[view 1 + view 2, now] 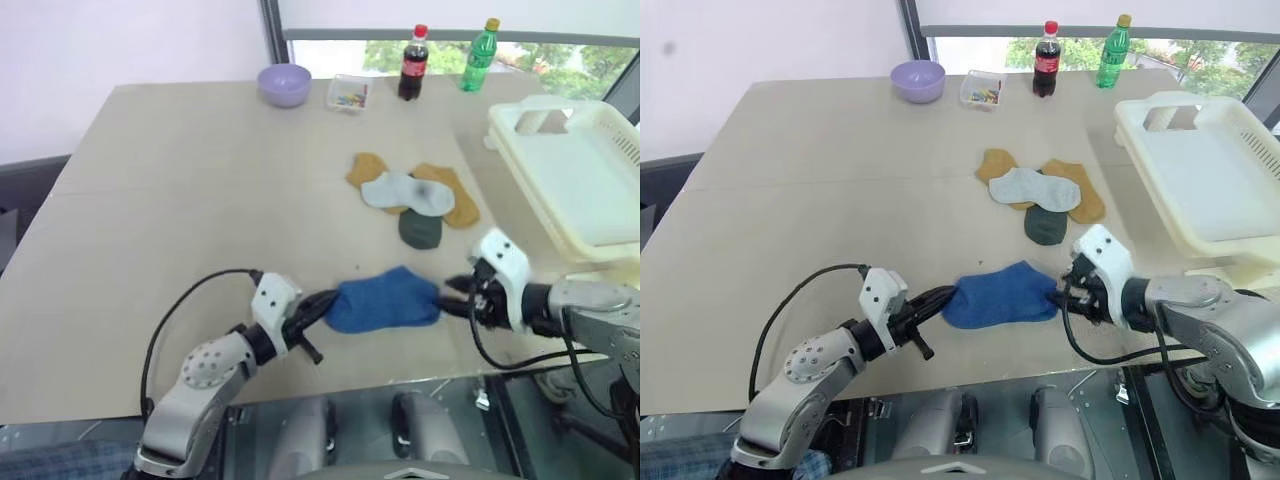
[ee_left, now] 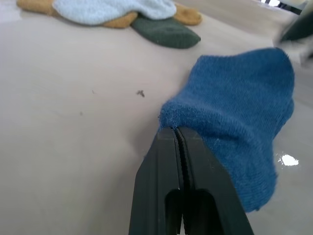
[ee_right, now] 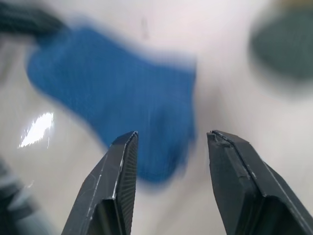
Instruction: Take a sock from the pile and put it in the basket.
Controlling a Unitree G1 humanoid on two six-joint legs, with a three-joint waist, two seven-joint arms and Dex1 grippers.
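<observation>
The royal-blue sock lies near the table's front edge, apart from the pile of mustard, light grey and dark green socks behind it. My left gripper is shut on the sock's left end; in the left wrist view its fingers pinch the blue fabric. My right gripper is at the sock's right end, open, with nothing between its fingers; the sock lies just beyond them. The cream-white basket stands at the table's right edge, behind my right arm.
A lilac bowl, a small clear box, a cola bottle and a green bottle line the far edge. Bare tabletop stretches to the left of the pile.
</observation>
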